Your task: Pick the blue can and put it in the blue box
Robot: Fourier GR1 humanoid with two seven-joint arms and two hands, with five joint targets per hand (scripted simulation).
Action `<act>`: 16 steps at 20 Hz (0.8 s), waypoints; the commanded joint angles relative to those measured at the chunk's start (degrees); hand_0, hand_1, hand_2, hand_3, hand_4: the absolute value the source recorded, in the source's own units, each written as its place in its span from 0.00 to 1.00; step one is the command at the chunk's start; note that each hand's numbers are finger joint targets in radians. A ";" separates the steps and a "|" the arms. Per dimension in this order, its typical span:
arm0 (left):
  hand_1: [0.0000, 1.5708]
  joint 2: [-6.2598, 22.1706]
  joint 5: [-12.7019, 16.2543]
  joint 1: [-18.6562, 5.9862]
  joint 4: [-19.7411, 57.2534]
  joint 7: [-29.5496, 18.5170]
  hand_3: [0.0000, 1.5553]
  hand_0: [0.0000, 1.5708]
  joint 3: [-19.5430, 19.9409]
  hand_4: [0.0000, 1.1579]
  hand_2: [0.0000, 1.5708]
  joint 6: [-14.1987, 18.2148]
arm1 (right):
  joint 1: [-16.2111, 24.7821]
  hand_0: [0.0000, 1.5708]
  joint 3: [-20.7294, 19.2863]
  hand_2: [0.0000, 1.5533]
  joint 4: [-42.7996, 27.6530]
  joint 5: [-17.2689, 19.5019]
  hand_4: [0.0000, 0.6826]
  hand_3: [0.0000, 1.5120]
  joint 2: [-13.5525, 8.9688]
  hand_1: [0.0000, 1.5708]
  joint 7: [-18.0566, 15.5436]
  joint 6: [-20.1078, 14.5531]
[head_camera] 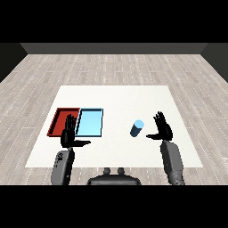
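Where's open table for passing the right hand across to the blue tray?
Bare table runs between the blue can and the light blue tray, and across the far half. It is crowded by the red tray, where the left hand hovers. The right hand is just right of the can.

The table [124, 95] is plain white, set on a floor [114, 67] of pale grey planks with darker streaks. At the left lie two trays — a red tray [58, 120] with a darker red rim, and just right of it a light blue tray [90, 122] edged in deeper blue. The blue can [136, 129] has a dark blue side and a lighter blue top. Both hands — left hand [68, 136], right hand [163, 128] — are black, on grey forearms.
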 commanded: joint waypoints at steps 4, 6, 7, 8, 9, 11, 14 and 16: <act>0.00 2.30 4.67 -1.22 1.74 -0.52 0.00 0.00 3.13 0.00 0.00 -4.31 | -0.22 0.00 2.53 0.00 0.57 2.06 0.00 0.00 2.77 0.00 1.21 -4.19; 0.00 -0.24 1.78 -1.45 -1.27 1.83 0.00 0.00 0.84 0.00 0.00 0.62 | -4.03 0.00 -0.17 0.00 8.03 0.19 0.00 0.00 0.59 0.00 -1.58 -1.72; 0.00 1.48 3.20 -3.60 3.44 -1.08 0.00 0.00 2.83 0.00 0.00 -2.29 | -2.67 0.00 2.93 0.00 8.72 3.56 0.00 0.00 4.36 0.00 -4.31 -3.93; 0.00 -0.04 1.33 2.52 0.45 -3.41 0.00 0.00 0.61 0.00 0.00 -2.15 | -4.92 0.00 1.02 0.00 11.07 1.67 0.00 0.00 1.90 0.00 -4.14 -1.99; 0.00 0.21 2.18 -1.18 1.89 -1.89 0.00 0.00 1.47 0.00 0.00 -1.42 | -1.84 0.00 1.14 0.00 8.11 0.57 0.00 0.00 0.93 0.00 -3.45 0.12; 0.00 -1.52 0.22 2.81 -3.28 -0.35 0.00 0.00 -1.00 0.00 0.00 0.71 | -5.04 0.00 1.20 0.00 10.75 0.38 0.00 0.00 1.95 0.00 -2.43 -1.39; 0.00 0.76 2.73 -2.72 -2.26 4.57 0.00 0.00 1.11 0.00 0.00 -0.04 | -2.12 0.00 3.03 0.00 9.79 1.44 0.00 0.00 3.16 0.00 -4.07 -0.63; 0.00 1.39 2.39 2.83 -3.97 1.12 0.00 0.00 1.77 0.00 0.00 -1.30 | -6.52 0.00 3.16 0.00 11.84 2.60 0.00 0.00 3.71 0.00 -2.78 -4.36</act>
